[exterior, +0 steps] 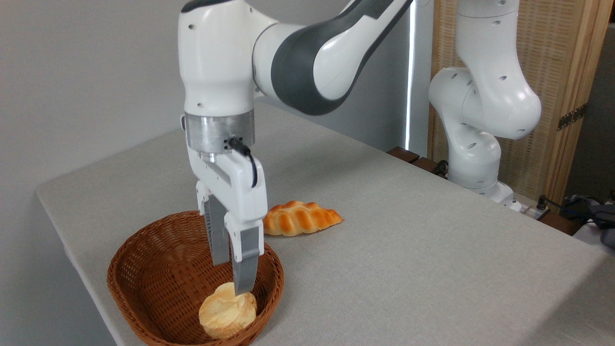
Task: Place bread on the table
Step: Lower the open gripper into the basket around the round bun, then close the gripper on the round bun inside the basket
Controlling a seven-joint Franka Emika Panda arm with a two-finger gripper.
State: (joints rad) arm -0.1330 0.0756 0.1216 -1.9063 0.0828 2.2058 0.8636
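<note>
Camera view: I see bread (227, 309) in wicker basket (139, 269), at 5 o'clock of basket floor, near front rim. End effector (233, 276) above it, fingers wide apart, front fingertip still above bun top; rear tip visible, so grip not yet made. Risks, my call: off-centre pinch squeezes puffy bun out; lift drags basket or snags rim. Braided loaf (300, 217) on tabletop (408, 250) at 1 o'clock from basket: avoid it when placing.

No readable text anywhere, no label or brand on the arm, no number or sign — nothing to read on any surface
</note>
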